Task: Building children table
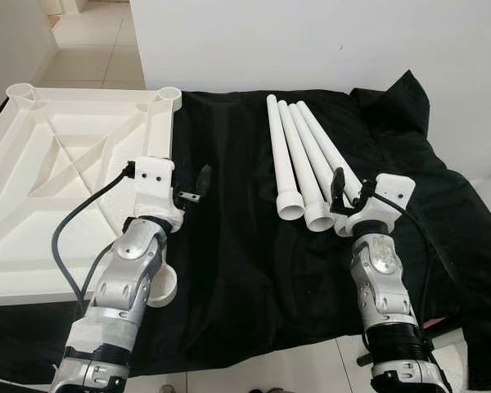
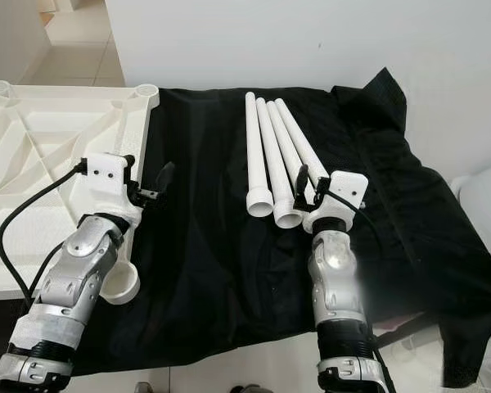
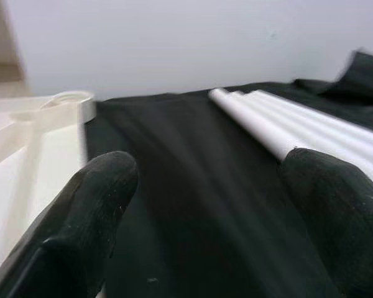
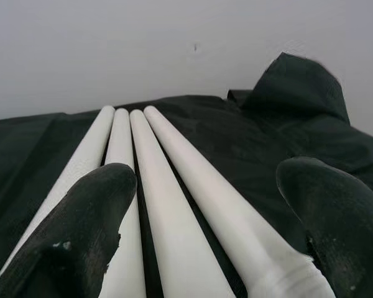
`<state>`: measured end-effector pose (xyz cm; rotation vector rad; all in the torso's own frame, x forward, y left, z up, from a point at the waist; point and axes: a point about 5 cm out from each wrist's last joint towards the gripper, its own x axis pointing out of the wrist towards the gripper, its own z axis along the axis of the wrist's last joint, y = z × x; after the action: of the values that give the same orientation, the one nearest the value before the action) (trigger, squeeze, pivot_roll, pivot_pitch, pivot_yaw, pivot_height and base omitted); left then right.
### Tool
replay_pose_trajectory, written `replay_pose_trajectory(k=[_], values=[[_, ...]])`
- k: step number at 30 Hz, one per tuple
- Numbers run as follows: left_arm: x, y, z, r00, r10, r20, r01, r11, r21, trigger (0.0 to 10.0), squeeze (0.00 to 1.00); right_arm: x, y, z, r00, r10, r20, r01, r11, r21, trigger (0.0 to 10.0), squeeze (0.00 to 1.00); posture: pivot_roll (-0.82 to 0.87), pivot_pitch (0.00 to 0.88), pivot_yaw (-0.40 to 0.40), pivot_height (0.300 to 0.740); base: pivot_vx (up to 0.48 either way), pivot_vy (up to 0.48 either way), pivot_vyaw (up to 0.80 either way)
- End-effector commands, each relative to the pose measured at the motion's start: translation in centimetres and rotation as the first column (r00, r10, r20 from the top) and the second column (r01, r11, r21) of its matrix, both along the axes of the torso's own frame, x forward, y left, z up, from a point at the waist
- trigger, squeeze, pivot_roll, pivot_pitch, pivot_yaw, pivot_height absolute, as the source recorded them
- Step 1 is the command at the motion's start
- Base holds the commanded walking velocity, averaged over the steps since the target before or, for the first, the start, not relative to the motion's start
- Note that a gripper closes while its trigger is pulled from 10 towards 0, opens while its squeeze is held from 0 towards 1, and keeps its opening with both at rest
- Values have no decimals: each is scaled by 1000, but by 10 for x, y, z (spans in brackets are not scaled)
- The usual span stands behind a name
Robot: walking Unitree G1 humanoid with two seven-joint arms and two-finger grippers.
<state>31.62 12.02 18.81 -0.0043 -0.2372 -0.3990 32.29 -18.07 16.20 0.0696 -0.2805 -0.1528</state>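
At the bottom of the head views, both arms reach forward over a black cloth [image 1: 229,270] spread on a table. The left gripper [image 1: 192,190], low and left of centre, is released: its fingers [image 3: 90,211] stand wide apart over bare cloth with nothing between them. The right gripper [image 1: 348,192], low and right of centre, is likewise spread, poised over the near, flared ends of the legs [image 1: 299,155]; its wrist view shows the rightmost leg [image 4: 230,230] running between the two pads, though I cannot tell whether a pad touches it.

At least three white tube legs lie side by side in the middle of the frame, touching, fanning slightly toward the upper centre. A further round white socket or leg end [image 1: 159,288] peeps from under the left forearm; what it is stays unclear.

The tabletop [image 1: 57,164] lies upside down at the left, ribbed underside up, with round sockets [image 1: 168,95] at its far corners.

The legs look like hollow moulded plastic: light, stiff, smooth and apt to roll or slip in a pinch. The best hold is probably just behind the flared collar, where the taper gives the pads a shoulder to catch. The tabletop seems rigid and broad, awkward for one gripper; better left flat while legs are pushed into the sockets.
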Motion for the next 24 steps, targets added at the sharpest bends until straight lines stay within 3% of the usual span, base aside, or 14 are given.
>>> replay_pose_trajectory(k=[1, 5, 12, 17, 24], values=[[-11, -17, -3, 971, -239, -13, 239, 969, 59, 10000, 0, -2, -5, -10, 999, 0, -44, 1, 1000, 18, 10000, 0, -6, 87, -29, 740, 0, 0, 0], [-21, -26, 0, 948, -318, -19, 319, 946, 62, 10000, 0, -6, -11, -21, 996, -16, -88, 20, 999, 36, 10000, 0, -9, 85, -35, 740, 0, 0, 0], [-19, -25, 1, 952, -306, -28, 307, 950, 55, 10000, 0, -10, -23, -30, 991, -49, -123, 52, 998, 21, 10000, 0, -11, 82, -37, 740, 0, 0, 0], [-16, -20, 6, 958, -284, -22, 285, 957, 57, 10000, 0, -10, -32, -50, 971, 2, -241, -4, 1000, -8, 10000, 0, -18, 81, -36, 740, 0, 0, 0], [-15, -17, 7, 967, -253, -32, 254, 965, 59, 10000, 0, -9, -39, -52, 964, 21, -263, -36, 998, -51, 10000, 0, -19, 80, -35, 740, 0, 0, 0]])
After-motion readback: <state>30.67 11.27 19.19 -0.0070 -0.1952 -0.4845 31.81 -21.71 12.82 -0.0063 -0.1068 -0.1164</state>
